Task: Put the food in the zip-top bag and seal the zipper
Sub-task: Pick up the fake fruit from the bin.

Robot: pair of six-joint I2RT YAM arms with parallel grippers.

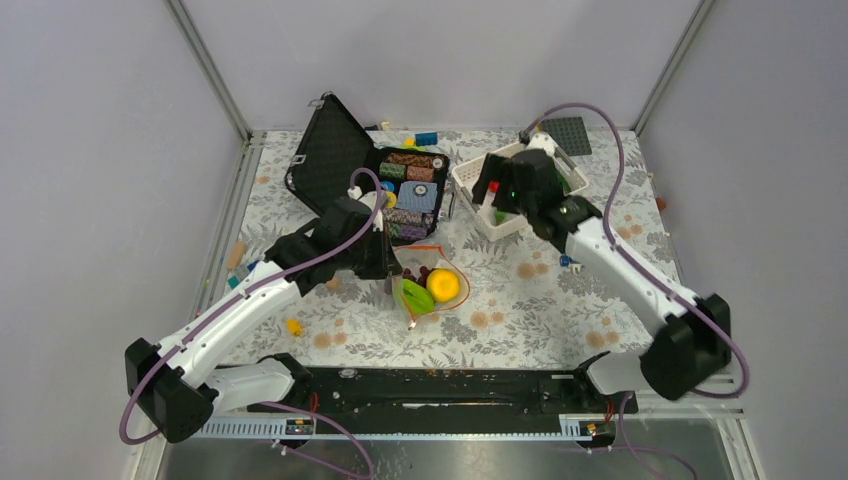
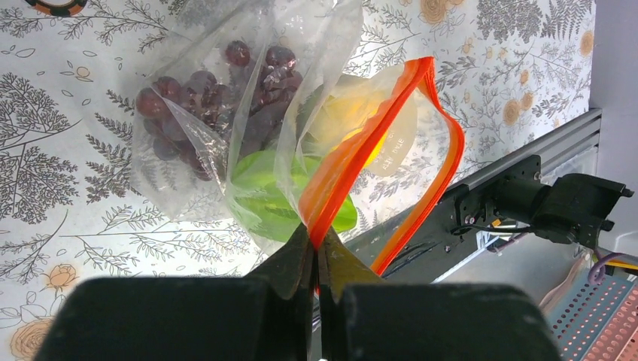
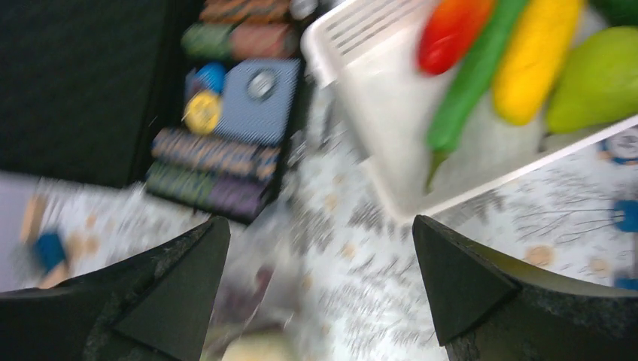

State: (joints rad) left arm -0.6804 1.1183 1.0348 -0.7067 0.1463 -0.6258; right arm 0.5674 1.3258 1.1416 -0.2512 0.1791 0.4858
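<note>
The clear zip-top bag (image 1: 430, 285) lies on the patterned table in front of the left arm. It holds a yellow ball (image 1: 443, 285), a green piece (image 1: 415, 298) and dark purple grapes (image 2: 203, 113). My left gripper (image 2: 316, 242) is shut on one side of the red-orange zipper (image 2: 361, 143), and the bag's mouth gapes open. My right gripper (image 3: 320, 286) is open and empty. It hovers beside the white basket (image 3: 376, 98), which holds a red-orange piece (image 3: 451, 30), a green cucumber (image 3: 474, 75), a yellow piece (image 3: 534, 60) and a green pear (image 3: 602, 83).
An open black case (image 1: 330, 160) with colourful chip stacks (image 1: 410, 190) stands behind the bag. Toy bricks (image 1: 427, 138) and a dark plate (image 1: 568, 135) lie at the back. A small yellow piece (image 1: 293, 326) and a wooden block (image 1: 236, 255) lie at the left.
</note>
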